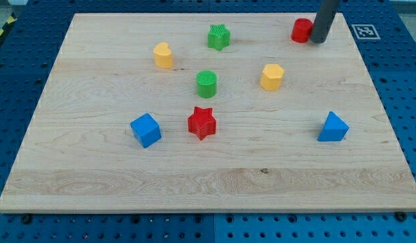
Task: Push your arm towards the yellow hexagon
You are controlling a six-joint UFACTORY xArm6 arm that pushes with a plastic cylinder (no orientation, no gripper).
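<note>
The yellow hexagon [271, 77] sits right of the board's middle, in the upper half. My tip [318, 40] is at the view's top right, touching or just beside the right side of a red cylinder [302, 30]. The tip is up and to the right of the yellow hexagon, well apart from it. The dark rod rises out of the view's top edge.
A green star [219, 37] and a yellow rounded block [163, 55] lie at upper left. A green cylinder [206, 84] and a red star [202, 123] are near the middle. A blue cube [146, 129] is lower left, a blue block [333, 127] lower right. The wooden board [208, 189] has a marker tag [365, 31] off its top right corner.
</note>
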